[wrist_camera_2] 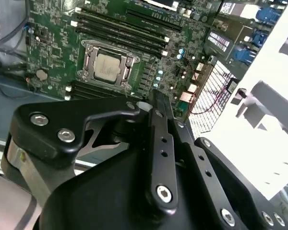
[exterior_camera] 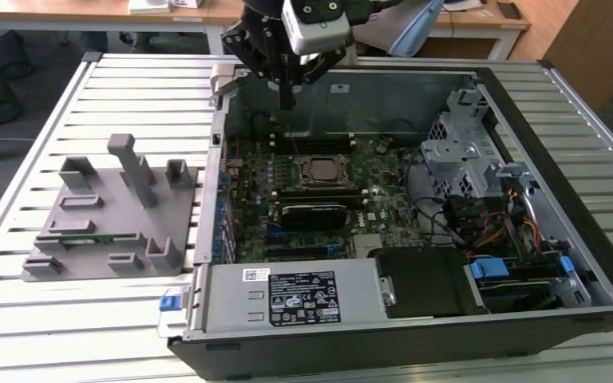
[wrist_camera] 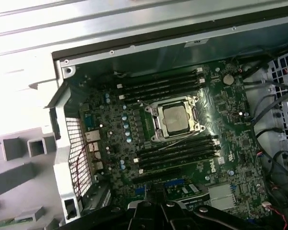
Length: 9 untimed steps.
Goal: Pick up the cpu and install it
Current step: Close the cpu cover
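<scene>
One cpu (wrist_camera: 175,118), flat and square, pale matte metal top, lying level inside its socket frame (wrist_camera: 154,120) on the motherboard (wrist_camera: 230,139), well below the gripper (exterior_camera: 285,104) and apart from it. Fingers (exterior_camera: 285,89) pressed together with nothing between them, hanging near one wall of the case (wrist_camera: 134,52). Seemingly seated already; for a sound fit, chip held flat and square to the socket, never tilted or dragged. Bright steel frame around it; long black memory slots (wrist_camera: 177,153) on both sides; green board dotted with small round capacitors (wrist_camera: 126,127); dull grey sheet-metal case
</scene>
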Tool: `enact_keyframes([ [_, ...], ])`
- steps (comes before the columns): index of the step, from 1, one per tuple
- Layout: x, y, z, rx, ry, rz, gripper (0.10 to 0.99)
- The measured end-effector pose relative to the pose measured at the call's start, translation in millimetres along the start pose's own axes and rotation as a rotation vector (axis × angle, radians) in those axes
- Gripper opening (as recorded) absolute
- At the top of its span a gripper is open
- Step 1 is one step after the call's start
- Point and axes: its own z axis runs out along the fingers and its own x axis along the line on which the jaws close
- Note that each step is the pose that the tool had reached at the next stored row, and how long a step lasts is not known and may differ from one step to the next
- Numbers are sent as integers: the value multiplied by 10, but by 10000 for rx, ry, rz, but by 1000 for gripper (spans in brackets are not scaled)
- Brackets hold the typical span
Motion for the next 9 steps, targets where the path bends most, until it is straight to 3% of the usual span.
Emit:
enact_keyframes([
  [9,-180,123,80,3,-6,121,106],
])
